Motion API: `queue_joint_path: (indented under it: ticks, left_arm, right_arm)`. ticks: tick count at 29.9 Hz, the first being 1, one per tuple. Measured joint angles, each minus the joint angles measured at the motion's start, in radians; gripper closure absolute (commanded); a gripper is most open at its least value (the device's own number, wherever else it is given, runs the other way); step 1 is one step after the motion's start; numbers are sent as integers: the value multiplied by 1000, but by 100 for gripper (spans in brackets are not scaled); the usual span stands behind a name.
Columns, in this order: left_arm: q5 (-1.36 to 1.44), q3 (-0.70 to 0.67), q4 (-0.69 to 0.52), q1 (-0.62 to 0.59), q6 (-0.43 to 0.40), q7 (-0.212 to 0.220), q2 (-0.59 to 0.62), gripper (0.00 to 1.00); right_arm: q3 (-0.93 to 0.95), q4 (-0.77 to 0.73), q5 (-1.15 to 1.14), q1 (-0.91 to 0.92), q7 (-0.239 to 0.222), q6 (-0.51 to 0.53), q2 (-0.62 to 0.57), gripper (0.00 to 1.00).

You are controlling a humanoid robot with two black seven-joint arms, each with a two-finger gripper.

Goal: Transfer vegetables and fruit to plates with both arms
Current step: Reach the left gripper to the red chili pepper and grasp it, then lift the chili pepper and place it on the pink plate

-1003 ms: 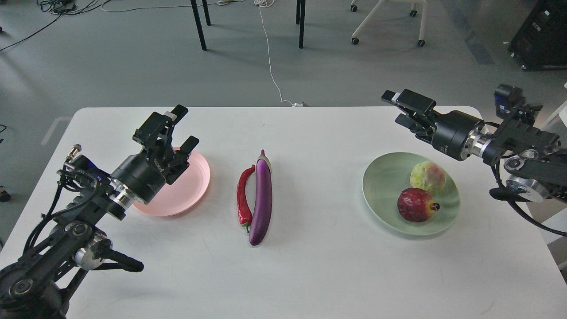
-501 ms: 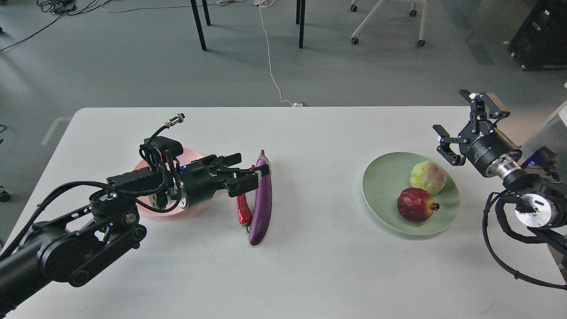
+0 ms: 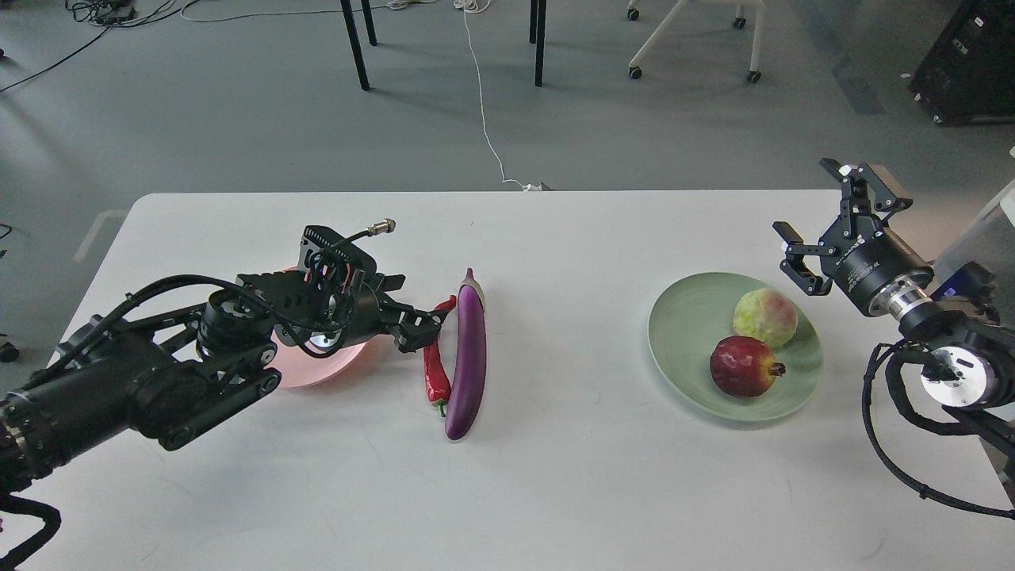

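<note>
Two arms: left end effector (image 3: 416,321) reaches low beside the chili pepper (image 3: 434,358), fingers apart; right end effector (image 3: 821,218) raised, spread.

- The light is even and soft, coming from above; my view is bright but not harsh.
- Shadows on the white table (image 3: 555,476) are faint, only a thin one under the eggplant (image 3: 468,357) and beside the green plate (image 3: 682,349).
- The eggplant skin shows a small glare.
- Everything is sharp, without motion blur.
</note>
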Motion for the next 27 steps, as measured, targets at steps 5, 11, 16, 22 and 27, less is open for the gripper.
queue_joint_path:
  ticks: [5,11,16,22,27]
  left_arm:
    - [-13,10,4,9,0,-1,-19,21]
    - [-15,13,13,12,1,-2,-31,37]
    - [-15,16,21,14,1,-5,-33,62]
    - [-15,16,22,30,0,-6,-33,73]
    - [-15,14,22,41,0,-5,-33,91]
  right_arm:
    - [0,-1,0,0,0,0,-2,1]
    - [0,0,0,-1,0,0,-2,1]
    - [0,0,0,-2,0,0,-2,1]
    - [0,0,0,-2,0,-1,-2,1]
    - [0,0,0,-2,0,-2,-2,1]
